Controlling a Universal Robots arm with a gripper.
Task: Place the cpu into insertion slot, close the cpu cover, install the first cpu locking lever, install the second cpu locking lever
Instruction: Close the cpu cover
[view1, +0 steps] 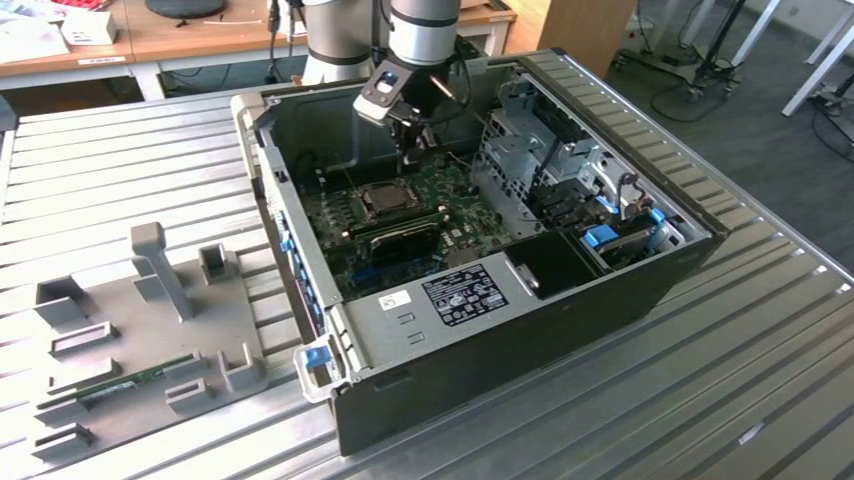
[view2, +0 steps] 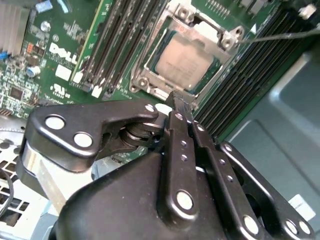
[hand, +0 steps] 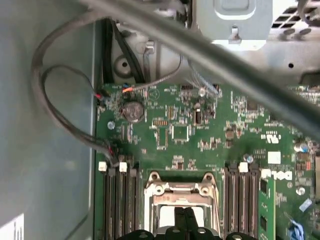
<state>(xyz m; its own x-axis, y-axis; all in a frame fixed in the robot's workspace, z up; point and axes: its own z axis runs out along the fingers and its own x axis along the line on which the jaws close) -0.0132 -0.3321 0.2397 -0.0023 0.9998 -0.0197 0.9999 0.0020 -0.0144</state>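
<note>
Ribbed metal table (view1: 747, 400), open case (view1: 534, 355). My gripper (view2: 176, 100), pressed together, hangs at the cpu cover's (view2: 149, 72) edge (cpu (view2: 187, 60) showing through it).

Grey fixture tray (view1: 120, 350) beside computer case (view1: 561, 330)

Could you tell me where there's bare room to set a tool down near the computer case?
Bare table at the exterior view's right of the case and beyond the grey fixture; inside, around the gripper, it's crowded.

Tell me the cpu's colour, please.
The cpu is pale silver-tan, best in the second wrist view.
</note>
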